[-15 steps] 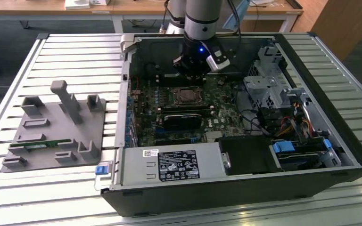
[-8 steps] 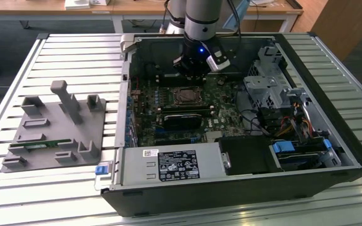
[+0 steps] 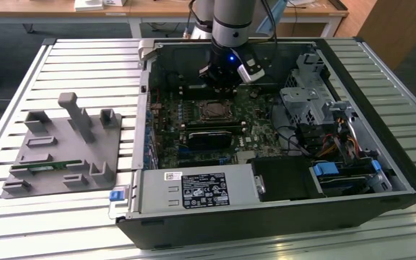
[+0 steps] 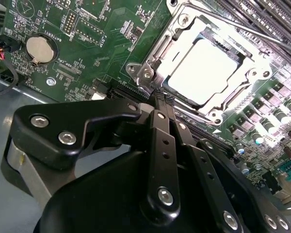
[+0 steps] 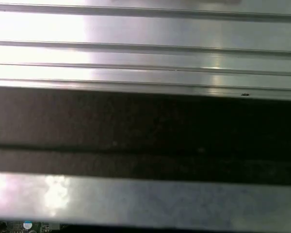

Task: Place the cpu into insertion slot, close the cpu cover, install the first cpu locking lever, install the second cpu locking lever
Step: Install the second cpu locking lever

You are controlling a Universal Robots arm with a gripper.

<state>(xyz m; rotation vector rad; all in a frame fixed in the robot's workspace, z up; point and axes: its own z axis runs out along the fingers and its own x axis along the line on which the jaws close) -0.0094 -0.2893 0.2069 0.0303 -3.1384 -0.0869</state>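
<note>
Computer case (image 3: 280,216): it lies open on the table (image 3: 63,59), with the motherboard (image 3: 166,135) facing up.
Arm (image 3: 231,21): it reaches down into the case over the far edge of the board.
Gripper (image 4: 160,99): it hangs low, just beside the insertion slot (image 3: 201,110). In the second wrist view its two black fingers are pressed together with nothing between them. We cannot tell whether the tips touch the socket's edge.
Cpu cover (image 4: 157,51): the silver frame lies flat on the slot, its window around the chip.
Cpu (image 4: 203,73): it is seated in the slot, its bright top showing through the window.
Locking lever (image 4: 252,35): we take the thin rod along one side of the cover for one. We cannot tell whether it is hooked.
Step in hand: we judge placing and covering done, and the lever work under way.
What it calls for: in our judgement, closed tips pressing a thin rod down and sideways under its catch, clear of the chip's top.
Grey fixture (image 3: 49,157): it sits on the table well apart from the case, on the exterior view's left, and is no obstacle.
Drive cage (image 3: 305,103): it stands near the slot on the exterior view's right and narrows the room for the arm.
Black card (image 3: 209,138): it sits just beside the slot and limits any sweep toward it.
Coin battery (image 4: 40,49): it is on the board, apart from the socket.
</note>
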